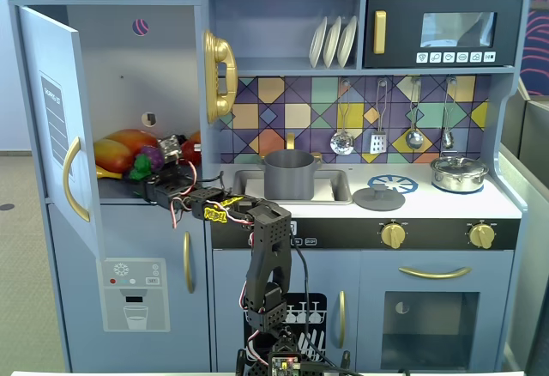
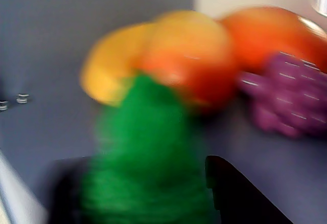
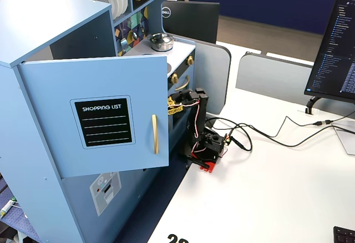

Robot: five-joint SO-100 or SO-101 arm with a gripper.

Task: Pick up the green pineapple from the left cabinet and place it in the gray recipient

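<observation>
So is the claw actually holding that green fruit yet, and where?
Cannot tell for sure: the wrist view is blurred. The claw sits on either side of the green pineapple's lower body, but a firm grip isn't visible.

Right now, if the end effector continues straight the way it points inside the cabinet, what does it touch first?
Most likely the green pineapple, which sits directly ahead between the fingers in the blurred wrist view. The mango lies behind it. Depth is unclear, so contact may already exist.

Wrist view smeared by blur: bumpy bright green plastic pineapple (image 2: 148,157) cut off at the bottom edge, black gripper fingers (image 2: 235,193) barely readable, grip unclear | side fixed view: open light-blue cabinet door (image 3: 94,115) hides the cabinet interior and the arm's front end
</observation>
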